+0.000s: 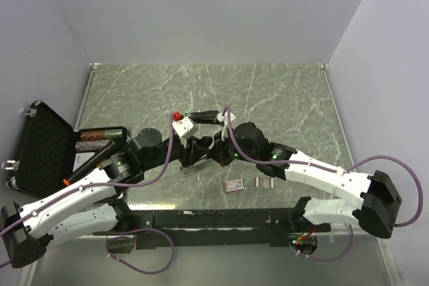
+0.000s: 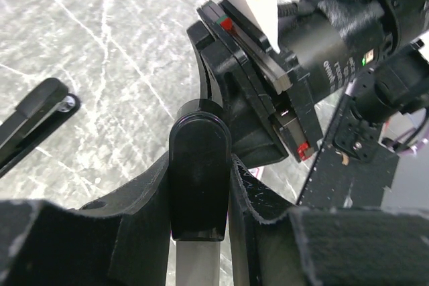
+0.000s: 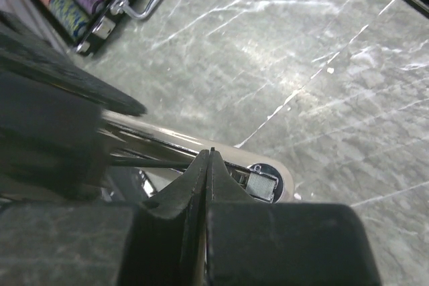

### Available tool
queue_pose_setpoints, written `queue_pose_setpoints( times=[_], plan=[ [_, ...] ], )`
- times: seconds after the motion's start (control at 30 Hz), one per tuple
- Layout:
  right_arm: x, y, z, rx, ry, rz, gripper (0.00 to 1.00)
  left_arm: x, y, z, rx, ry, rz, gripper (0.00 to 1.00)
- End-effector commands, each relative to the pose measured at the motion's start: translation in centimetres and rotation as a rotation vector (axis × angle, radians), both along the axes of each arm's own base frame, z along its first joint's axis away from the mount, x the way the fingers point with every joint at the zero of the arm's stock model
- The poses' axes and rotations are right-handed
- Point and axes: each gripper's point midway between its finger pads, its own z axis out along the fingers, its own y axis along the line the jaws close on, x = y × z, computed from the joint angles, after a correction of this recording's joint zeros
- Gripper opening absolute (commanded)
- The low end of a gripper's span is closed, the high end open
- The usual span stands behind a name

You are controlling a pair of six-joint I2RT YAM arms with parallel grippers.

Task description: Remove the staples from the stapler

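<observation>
The stapler point(image 1: 191, 168) is held up over the table's middle between both arms, mostly hidden from above. My left gripper point(image 2: 201, 189) is shut on its black rear end point(image 2: 199, 159), a grey metal strip showing below. My right gripper point(image 3: 210, 155) is shut, its tips resting on the stapler's open magazine point(image 3: 201, 144), beside the metal pusher block point(image 3: 263, 186) and a thin black rod. Nothing shows between its fingers. Two short silver staples strips point(image 1: 263, 183) lie on the table to the right. Whether staples are in the magazine cannot be seen.
A small red-and-white box point(image 1: 234, 185) lies next to the strips. A black bar-shaped object point(image 1: 201, 115) lies just behind the grippers. An open black case point(image 1: 43, 149) with poker chips point(image 1: 100, 137) stands at the left edge.
</observation>
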Motion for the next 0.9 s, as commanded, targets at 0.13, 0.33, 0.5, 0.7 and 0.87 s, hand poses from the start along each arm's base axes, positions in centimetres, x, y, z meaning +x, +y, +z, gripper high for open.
queue_pose_setpoints(
  times=[0.13,0.33,0.5,0.7,0.87],
  plan=[
    [2.5,0.6,-0.4,0.027,-0.050,-0.116,0.00,-0.8,0.1,8.5,-0.273,-0.130,-0.005,0.01],
    [3.5,1.5,-1.5,0.028,-0.040,-0.135,0.00,-0.4,0.6,8.4,-0.294,-0.130,0.035,0.01],
    [4.1,2.6,-2.6,0.022,-0.026,-0.136,0.00,0.1,0.7,8.2,-0.306,-0.126,0.061,0.01],
    [4.1,4.1,-3.0,0.060,0.005,-0.113,0.00,1.1,1.0,7.7,-0.328,-0.120,0.123,0.01],
    [3.7,4.9,-3.0,0.089,0.037,-0.090,0.00,1.7,0.8,6.8,-0.310,-0.120,0.140,0.01]
  ],
)
